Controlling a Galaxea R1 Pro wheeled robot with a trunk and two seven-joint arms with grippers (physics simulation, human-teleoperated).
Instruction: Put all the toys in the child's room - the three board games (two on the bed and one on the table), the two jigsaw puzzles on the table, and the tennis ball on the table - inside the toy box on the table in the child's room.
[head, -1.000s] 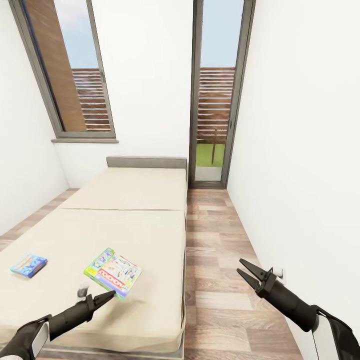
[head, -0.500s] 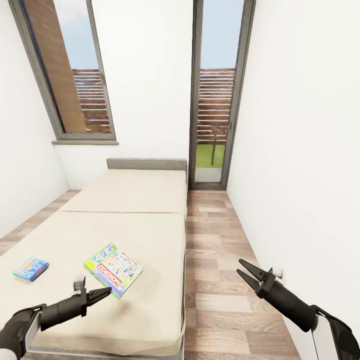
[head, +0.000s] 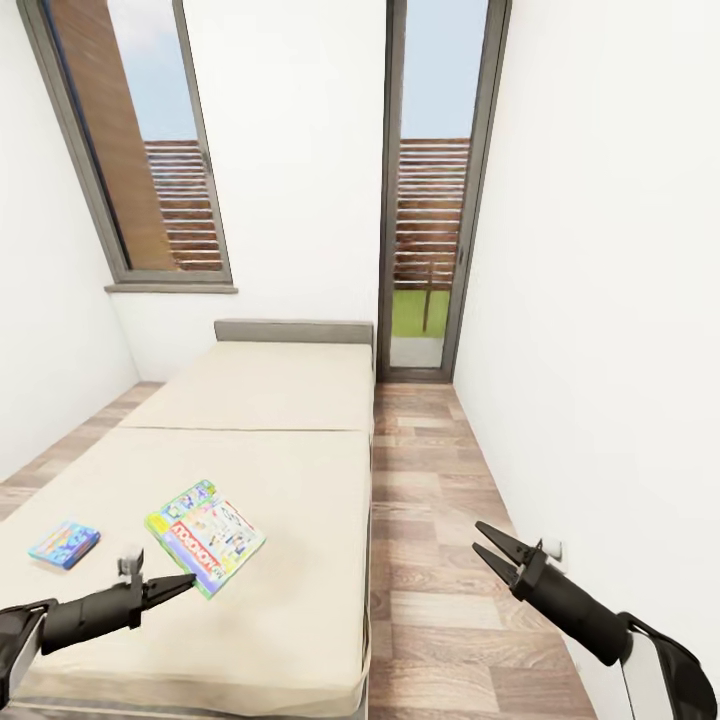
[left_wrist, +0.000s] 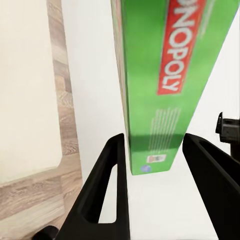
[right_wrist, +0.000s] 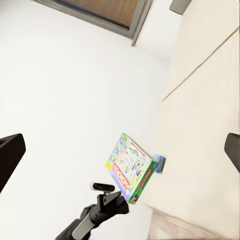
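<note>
My left pincer (head: 185, 582), jaws shut on the near edge of the Monopoly box (head: 205, 535), holds it above the bed (head: 290, 480). My right pincer (head: 492, 555) waits, jaws apart, over the floor (head: 440, 520).

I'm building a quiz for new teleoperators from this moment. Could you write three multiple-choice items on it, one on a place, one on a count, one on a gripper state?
1. Where does the small blue box lie?
A. on the bed
B. on the floor
C. on the windowsill

2. How many board games lie on the bed?
A. one
B. two
C. four

3. How is the left gripper?
A. shut on the small blue box
B. shut on the Monopoly box
C. open, at the Monopoly box's near end

Key: 1 A, it rests on the beige mattress. 2 A, the small blue box. 3 B, the left wrist view shows its fingers closed on the box end.
</note>
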